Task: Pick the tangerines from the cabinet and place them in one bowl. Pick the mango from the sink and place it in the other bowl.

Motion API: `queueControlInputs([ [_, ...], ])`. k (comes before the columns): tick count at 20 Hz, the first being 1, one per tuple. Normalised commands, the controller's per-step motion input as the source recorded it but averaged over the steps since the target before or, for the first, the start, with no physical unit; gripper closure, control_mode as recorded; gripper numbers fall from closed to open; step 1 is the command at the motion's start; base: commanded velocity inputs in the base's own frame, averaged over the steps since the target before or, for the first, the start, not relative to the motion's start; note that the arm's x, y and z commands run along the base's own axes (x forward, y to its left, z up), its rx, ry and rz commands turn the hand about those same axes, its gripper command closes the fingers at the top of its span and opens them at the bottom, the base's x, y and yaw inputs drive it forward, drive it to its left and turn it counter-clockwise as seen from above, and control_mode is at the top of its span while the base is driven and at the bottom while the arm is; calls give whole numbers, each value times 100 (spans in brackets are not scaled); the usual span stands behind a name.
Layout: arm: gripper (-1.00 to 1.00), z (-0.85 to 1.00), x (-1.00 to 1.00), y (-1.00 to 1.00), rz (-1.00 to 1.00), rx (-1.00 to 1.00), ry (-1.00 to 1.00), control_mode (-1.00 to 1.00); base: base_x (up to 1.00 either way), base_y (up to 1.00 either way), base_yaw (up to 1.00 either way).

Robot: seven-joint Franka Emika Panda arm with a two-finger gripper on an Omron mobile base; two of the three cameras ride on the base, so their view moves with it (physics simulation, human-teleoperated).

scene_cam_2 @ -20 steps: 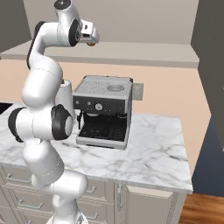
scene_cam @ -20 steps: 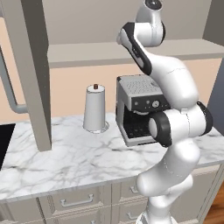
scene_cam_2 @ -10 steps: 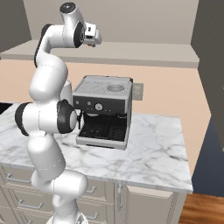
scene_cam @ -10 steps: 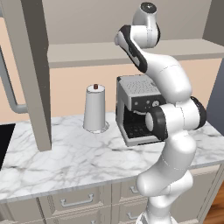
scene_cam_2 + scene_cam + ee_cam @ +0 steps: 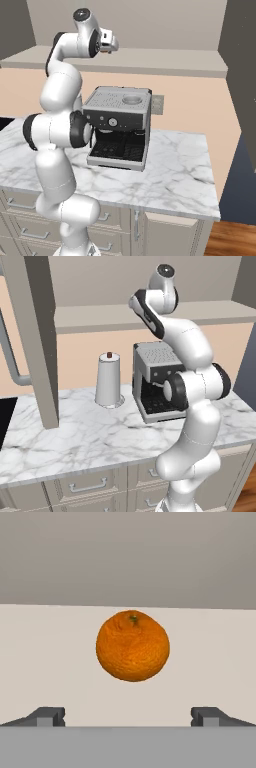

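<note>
One tangerine (image 5: 132, 645), a round orange ball with a small green stem mark, rests on the pale inner shelf (image 5: 45, 662) of the cabinet, straight ahead of my hand. My gripper (image 5: 128, 716) is open, and its two dark fingertips (image 5: 50, 714) stand wide apart below and short of the fruit, touching nothing. From the right base camera, the raised arm holds the gripper (image 5: 115, 45) at shelf (image 5: 165, 61) height. The cabinet's open grey-beige door (image 5: 35, 341) with its curved bar handle (image 5: 11, 358) hangs at the left.
A steel coffee machine (image 5: 157, 381) stands on the marble counter (image 5: 75, 436) under the arm. A white paper towel roll on a holder stands to its left. Drawers (image 5: 87, 487) run below the counter, and a dark surface (image 5: 5, 416) lies at the far left.
The hand has edged forward toward the shelf while the upper arm shifted slightly. The jaws have stayed wide open.
</note>
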Motion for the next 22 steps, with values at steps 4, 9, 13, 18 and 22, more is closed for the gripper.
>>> queueControlInputs([
  [4,-100,10,18,0,0,0,0,-100,0,0,0],
  [9,-100,25,20,0,0,0,2,-100,0,0,0],
  [13,-100,16,18,0,0,0,1,-100,0,0,0],
  [18,-100,1,18,2,0,0,0,-100,0,0,0],
  [22,-100,0,19,4,0,0,0,-100,0,0,0],
])
